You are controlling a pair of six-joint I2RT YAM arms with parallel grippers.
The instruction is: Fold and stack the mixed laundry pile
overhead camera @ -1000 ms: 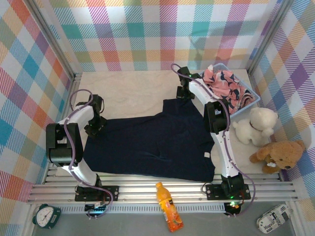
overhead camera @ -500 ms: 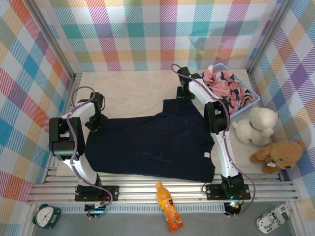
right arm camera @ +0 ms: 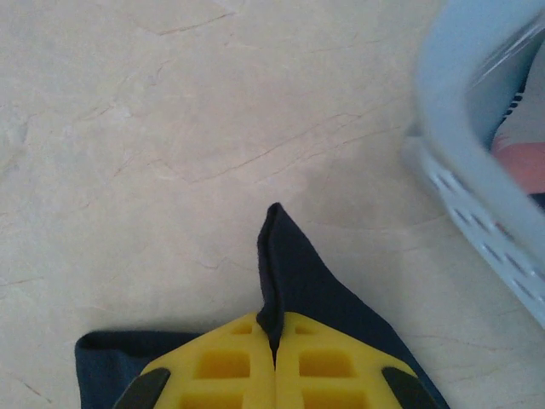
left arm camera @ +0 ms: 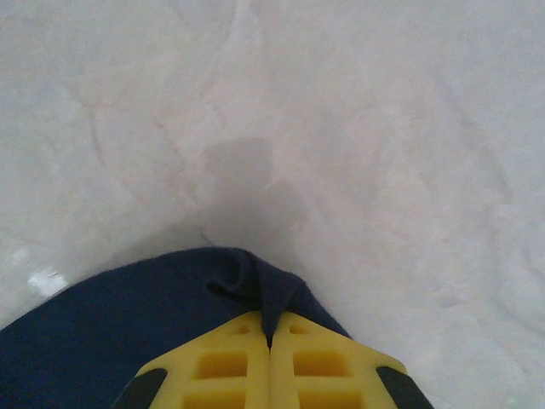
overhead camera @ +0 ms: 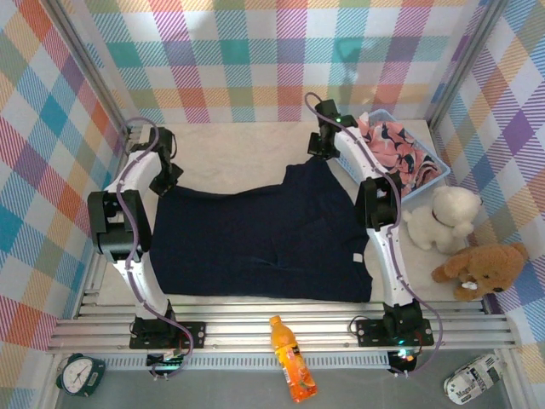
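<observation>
The dark navy shirt lies spread over the middle of the table, stretched between both arms. My left gripper [overhead camera: 164,181] is shut on its far left corner; in the left wrist view the yellow fingers [left arm camera: 221,366] pinch a navy fold [left arm camera: 255,285]. Shut on the far right corner is my right gripper [overhead camera: 322,155], with a navy peak [right arm camera: 281,264] rising from its yellow fingers [right arm camera: 328,366]. The pink garment [overhead camera: 390,149] with navy-and-white shapes sits heaped in the light blue basket [overhead camera: 442,170] at the back right.
The basket wall [right arm camera: 477,153] stands close to the right of my right gripper. A white teddy bear [overhead camera: 444,217] and a brown teddy bear [overhead camera: 481,268] lie at the right edge. An orange bottle [overhead camera: 289,358], a clock [overhead camera: 78,373] and a white pack with black print lie below the front rail.
The left gripper has shut on the shirt's left corner. Both grippers have moved toward the back of the table, pulling the far edge of the shirt with them.
</observation>
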